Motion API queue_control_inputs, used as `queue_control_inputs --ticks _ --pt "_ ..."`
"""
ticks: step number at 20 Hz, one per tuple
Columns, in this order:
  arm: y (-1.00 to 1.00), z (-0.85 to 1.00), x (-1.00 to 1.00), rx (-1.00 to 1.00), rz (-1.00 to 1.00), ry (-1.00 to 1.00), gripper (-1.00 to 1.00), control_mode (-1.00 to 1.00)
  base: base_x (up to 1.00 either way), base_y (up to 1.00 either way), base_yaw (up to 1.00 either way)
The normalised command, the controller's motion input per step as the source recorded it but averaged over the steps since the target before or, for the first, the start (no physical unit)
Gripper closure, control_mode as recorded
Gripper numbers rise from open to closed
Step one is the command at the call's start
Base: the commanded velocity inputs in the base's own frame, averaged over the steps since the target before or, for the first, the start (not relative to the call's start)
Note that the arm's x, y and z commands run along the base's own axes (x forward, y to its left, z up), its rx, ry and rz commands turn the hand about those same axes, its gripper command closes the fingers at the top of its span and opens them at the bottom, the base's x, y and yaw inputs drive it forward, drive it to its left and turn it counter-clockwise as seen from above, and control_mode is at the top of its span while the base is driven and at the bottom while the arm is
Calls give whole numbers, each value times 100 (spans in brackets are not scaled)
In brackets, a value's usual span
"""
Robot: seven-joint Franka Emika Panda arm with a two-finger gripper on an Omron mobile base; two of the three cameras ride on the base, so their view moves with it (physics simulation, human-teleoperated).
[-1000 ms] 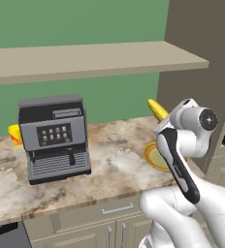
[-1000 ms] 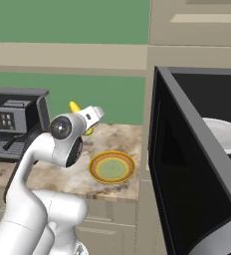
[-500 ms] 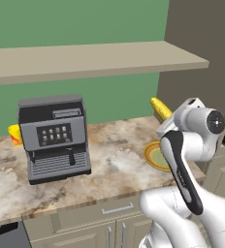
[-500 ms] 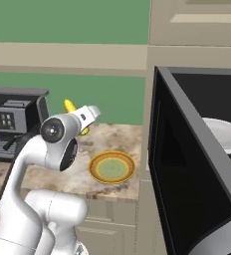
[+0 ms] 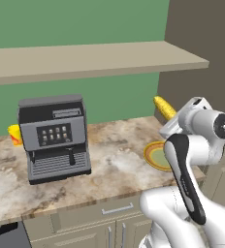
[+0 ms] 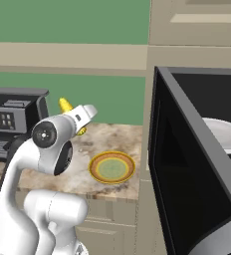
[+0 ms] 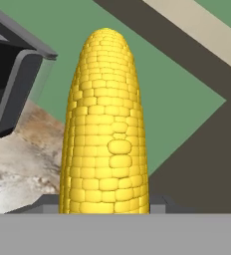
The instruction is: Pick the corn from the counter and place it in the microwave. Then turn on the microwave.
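We saw a grey coffee machine [image 5: 55, 136] standing under a tan wall shelf [image 5: 85, 60]. At its 3 o'clock lay a round yellow-rimmed green plate [image 6: 112, 167]; at its 9 o'clock, a small yellow cup [image 5: 15, 134].

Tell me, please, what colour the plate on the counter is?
The plate is green in the middle with a yellow-orange rim, clearest in the right base view.

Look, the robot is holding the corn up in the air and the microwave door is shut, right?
Not quite. The corn is held up off the counter, but the microwave door is open, not shut. The right base view shows the door swung out and the white turntable plate inside.
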Motion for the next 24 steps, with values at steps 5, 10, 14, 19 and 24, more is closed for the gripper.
queue_control_inputs --ticks 5,10,14,19,24 --pt "0 11 -30 -2 0 -5 100 -100 0 0 0" --pt "0 7 -23 -1 0 -4 100 100 -7 0 0" --pt "0 0 0 0 0 0 100 100 -41 0 0" --pt "0 0 0 0 0 0 100 100 -44 0 0" --pt "0 0 0 0 0 0 100 100 -45 0 0"
